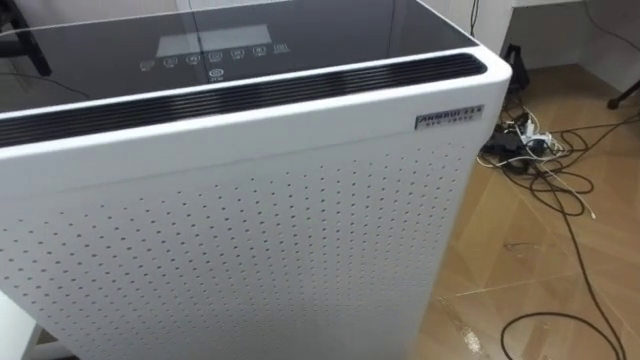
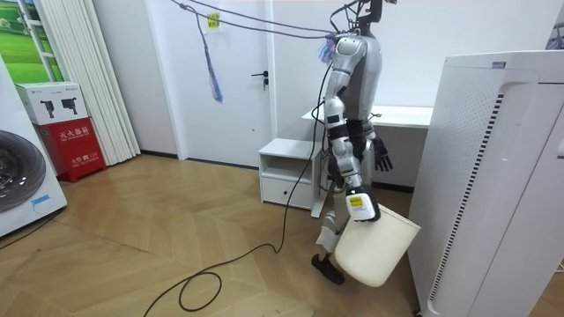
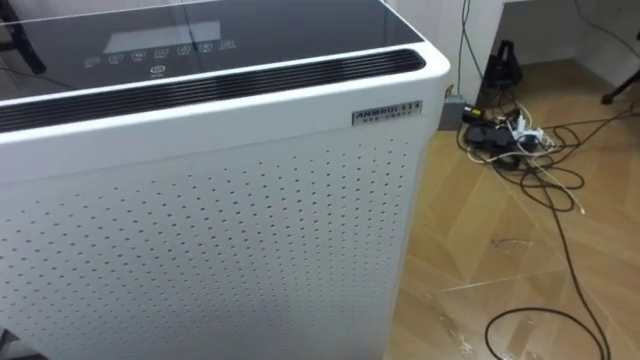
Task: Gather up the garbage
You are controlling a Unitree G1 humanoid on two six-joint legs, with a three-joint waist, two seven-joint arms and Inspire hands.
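In the room view I stand facing a tall white air purifier (image 2: 493,176), close to its perforated side. My right hand (image 2: 356,203) hangs low by my leg, shut on the rim of a white waste bin (image 2: 374,246), which tilts just above the floor. At waist height on my far side, my left hand (image 2: 383,157) hangs with its dark fingers relaxed and holds nothing. In the eye views the purifier's perforated face (image 1: 250,250) and dark top panel (image 1: 200,45) stand right before me. I see no piece of garbage on the floor.
Tangled cables and a power strip (image 1: 515,145) lie on the wooden floor to my right, and a dark cable loop (image 1: 560,335) lies nearer. Behind me are a white desk (image 2: 397,114) and a low white cabinet (image 2: 286,167). A washing machine (image 2: 22,180) stands at the room view's left.
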